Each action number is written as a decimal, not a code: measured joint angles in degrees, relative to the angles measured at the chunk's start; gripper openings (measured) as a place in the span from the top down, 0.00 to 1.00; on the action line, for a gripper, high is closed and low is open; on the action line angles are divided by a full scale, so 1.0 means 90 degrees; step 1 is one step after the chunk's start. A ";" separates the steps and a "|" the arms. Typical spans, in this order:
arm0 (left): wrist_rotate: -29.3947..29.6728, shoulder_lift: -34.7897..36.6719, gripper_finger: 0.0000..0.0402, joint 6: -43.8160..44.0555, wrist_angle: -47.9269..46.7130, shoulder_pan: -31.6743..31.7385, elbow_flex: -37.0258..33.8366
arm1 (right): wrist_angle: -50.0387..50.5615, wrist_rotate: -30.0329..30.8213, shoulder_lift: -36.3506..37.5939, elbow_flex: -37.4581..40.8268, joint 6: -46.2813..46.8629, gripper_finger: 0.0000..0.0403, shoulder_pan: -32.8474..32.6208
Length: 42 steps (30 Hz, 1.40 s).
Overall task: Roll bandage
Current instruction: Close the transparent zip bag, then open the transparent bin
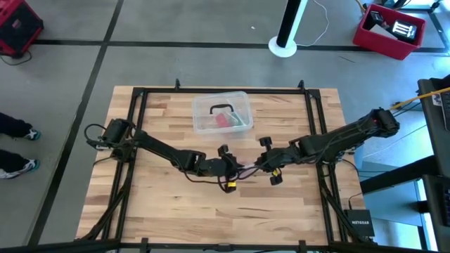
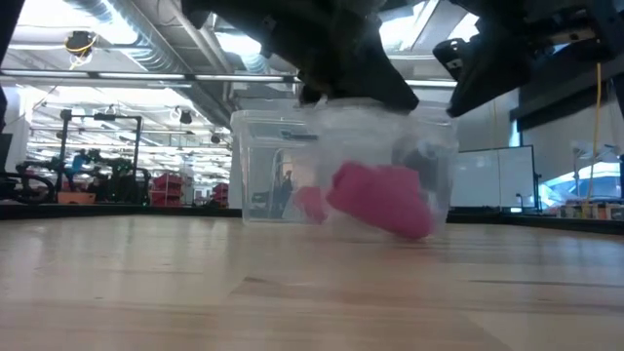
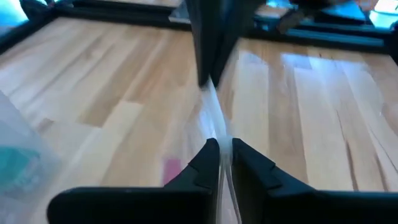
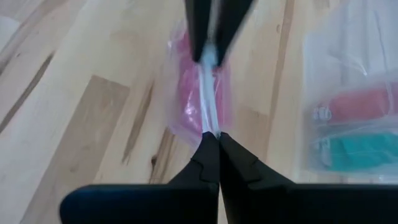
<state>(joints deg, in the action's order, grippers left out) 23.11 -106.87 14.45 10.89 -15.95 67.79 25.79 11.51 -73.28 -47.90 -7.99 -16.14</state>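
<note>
You are looking at both grippers meeting over the middle of the light wooden slatted table (image 1: 162, 204), toward its front half. The left gripper (image 3: 225, 149) has its two dark fingers drawn almost together on one edge of a thin, clear crumpled plastic wrapper (image 3: 214, 115); only the film separates the jaws. The right gripper (image 4: 212, 138) has its jaws fully pressed together on the opposite edge of the same wrapper, so the film is stretched taut in a narrow band between the two sets of fingertips. The pink-magenta soft fabric bandage (image 4: 196, 87), in the form of a compact roll, sits inside that wrapper: it hangs below the stretched seam, between the two grippers, and neither jaw touches the fabric itself. In the low view the roll shows as a pink lump close to the table surface beneath the dark arms; you cannot tell from that view whether it rests on the wood or hangs just above it. Farther back, well apart from both grippers, a clear rectangular plastic box (image 1: 222, 112) with pink and green contents stands near the table's rear edge.
</note>
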 joint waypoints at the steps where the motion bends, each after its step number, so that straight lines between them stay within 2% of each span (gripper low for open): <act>1: -0.0002 0.0001 0.94 0.0035 -0.0094 -0.0021 0.0000 | 0.0043 0.0006 0.0043 0.0000 0.0000 1.00 0.0000; 16: -0.0031 0.0005 0.93 0.0749 -0.1469 -0.0372 -0.0007 | 0.1109 0.0153 0.0733 0.0010 0.0247 1.00 0.0005; 24: -0.0083 0.0012 0.92 0.0935 -0.1484 -0.0401 -0.0004 | 0.1006 -0.0132 0.0741 0.0010 0.0668 0.98 0.0002; 29: -0.0130 0.0314 0.81 0.0936 -0.1905 -0.0359 0.0222 | 0.1063 -0.0176 0.0779 0.0010 0.1046 0.82 0.0005; 35: 0.0024 0.1328 0.64 0.0839 -0.2955 -0.0358 0.0350 | 0.1828 -0.0224 0.0877 -0.0510 0.1347 0.55 0.0005; 37: 0.0524 0.1737 0.61 0.0828 -0.3491 -0.0382 0.0350 | 0.2005 -0.0204 0.0882 -0.0786 0.1345 0.48 0.0007; 40: 0.1887 0.2389 0.59 0.0765 -0.3895 -0.0485 0.0076 | 0.1840 0.0219 0.0884 -0.1003 0.0967 0.39 0.0059; 42: 0.2143 0.2826 0.58 0.0884 -0.4055 -0.0405 -0.0277 | 0.1591 0.0397 0.0911 -0.1010 0.0644 0.35 0.0330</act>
<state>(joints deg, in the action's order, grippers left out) 42.40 -81.44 22.40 -25.61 -19.60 65.29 40.11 15.09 -65.08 -56.99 -2.19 -13.17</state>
